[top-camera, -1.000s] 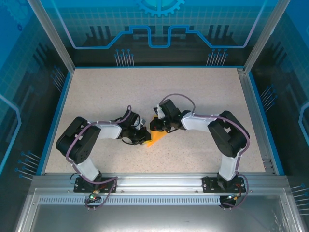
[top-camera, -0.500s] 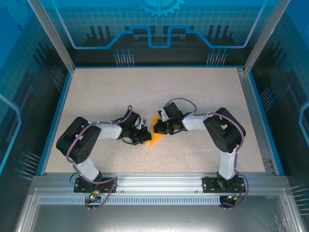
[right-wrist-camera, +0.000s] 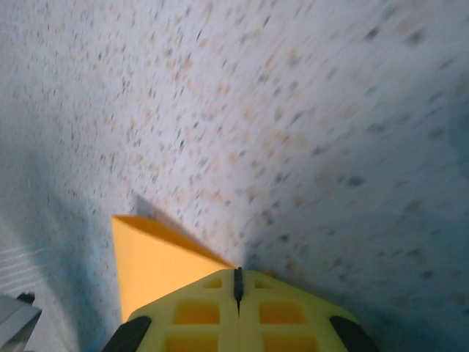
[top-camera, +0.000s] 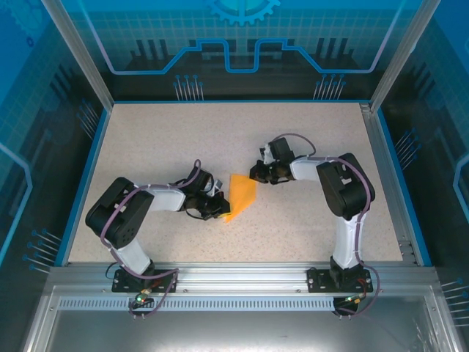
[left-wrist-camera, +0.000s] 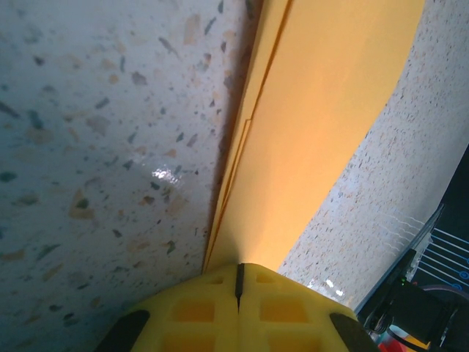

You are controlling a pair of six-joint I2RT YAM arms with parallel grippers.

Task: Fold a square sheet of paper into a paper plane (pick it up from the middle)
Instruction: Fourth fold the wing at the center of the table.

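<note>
Speckled table (top-camera: 315,139), paper (top-camera: 240,195) in left fingers (left-wrist-camera: 196,314)

The folded sheet of paper (top-camera: 240,194) lay on the table (top-camera: 161,139) just below the centre of the top view, between the two grippers. The left gripper (top-camera: 218,209) sat against its lower-left edge. The right gripper (top-camera: 256,174) sat just beside its upper-right corner.

Speckled beige table (top-camera: 308,220) with blue rim, folded orange-yellow sheet of paper (top-camera: 240,194) lying flat near its middle
</note>
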